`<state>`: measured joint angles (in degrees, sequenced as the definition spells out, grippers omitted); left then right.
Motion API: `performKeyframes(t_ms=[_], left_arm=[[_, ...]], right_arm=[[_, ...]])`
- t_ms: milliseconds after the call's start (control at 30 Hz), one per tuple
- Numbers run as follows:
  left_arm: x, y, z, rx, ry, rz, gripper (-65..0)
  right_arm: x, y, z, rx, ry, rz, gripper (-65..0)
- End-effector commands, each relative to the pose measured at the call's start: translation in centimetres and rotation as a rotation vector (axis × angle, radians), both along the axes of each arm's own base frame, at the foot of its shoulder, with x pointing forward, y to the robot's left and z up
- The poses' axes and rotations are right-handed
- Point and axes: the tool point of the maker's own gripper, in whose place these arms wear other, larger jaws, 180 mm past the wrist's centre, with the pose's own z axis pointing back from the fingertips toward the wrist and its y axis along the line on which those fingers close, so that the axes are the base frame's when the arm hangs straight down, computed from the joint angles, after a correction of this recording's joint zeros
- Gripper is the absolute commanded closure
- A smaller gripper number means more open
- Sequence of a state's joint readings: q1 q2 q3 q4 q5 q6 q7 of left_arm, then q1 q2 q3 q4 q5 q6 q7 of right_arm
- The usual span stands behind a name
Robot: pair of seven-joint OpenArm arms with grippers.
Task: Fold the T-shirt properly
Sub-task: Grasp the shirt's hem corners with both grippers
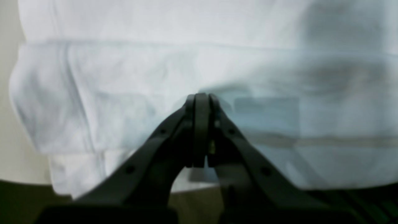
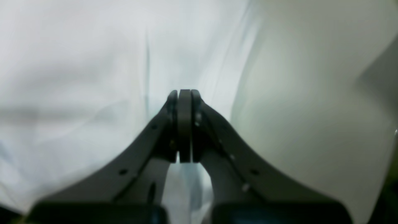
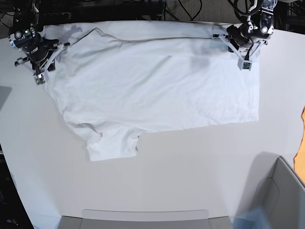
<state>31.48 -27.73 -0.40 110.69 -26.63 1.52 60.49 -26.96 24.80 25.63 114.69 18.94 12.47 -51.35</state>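
The T-shirt (image 3: 152, 90) lay spread over the upper half of the white table (image 3: 190, 171) in the base view, its body running from about 9 o'clock to 3 o'clock, one sleeve jutting down toward 7 o'clock. Its far edge was folded over along the top, and the cloth was creased around the lower left corner.

The right gripper (image 3: 43, 71) sat at the shirt's 9 o'clock end, at the upper left of the base view, its arm over the cloth's edge. In the right wrist view the right gripper (image 2: 184, 95) had its jaws pressed flat together with no gap visible between them. White fabric (image 2: 93, 77) filled the field from 9 to 12 o'clock of the claw, and bare tabletop (image 2: 311, 109) lay toward 3 o'clock. Whether any cloth was pinched between the tips could not be told; the picture was blurred there.

The left gripper (image 3: 244, 59) stood at the shirt's 2 o'clock corner in the base view, over the hem end. In the left wrist view the left gripper (image 1: 201, 98) likewise had its jaws closed against each other. A folded band of the T-shirt (image 1: 124, 93) lay straight ahead of it at 12 o'clock, with layered edges stacked toward 8 o'clock, and the tips were well above the cloth's surface. Whether it held fabric could not be judged.

A grey bin (image 3: 276, 195) stood at the table's 5 o'clock corner, well apart from the shirt.
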Motion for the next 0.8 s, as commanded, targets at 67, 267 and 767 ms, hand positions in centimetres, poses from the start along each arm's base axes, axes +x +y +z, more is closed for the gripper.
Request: performKeyframes(t_ms=[67,267,767], left_arm=[[4.2,0.1,3.6,0.014,-0.147,-0.008,0.0],[8.5,-0.6,5.7,-0.031,-0.242,0.053,0.0],[9.2,-1.2,5.3,-0.066,-0.252,0.091,0.0]], right_arm=[[3.4,-0.6,3.8,-0.023,-0.139,0.001,0.0],[10.1,0.7,2.1,0.035,-0.131,0.031,0.0],[8.2,1.1,-10.0,0.036,0.294,0.036,0.0]])
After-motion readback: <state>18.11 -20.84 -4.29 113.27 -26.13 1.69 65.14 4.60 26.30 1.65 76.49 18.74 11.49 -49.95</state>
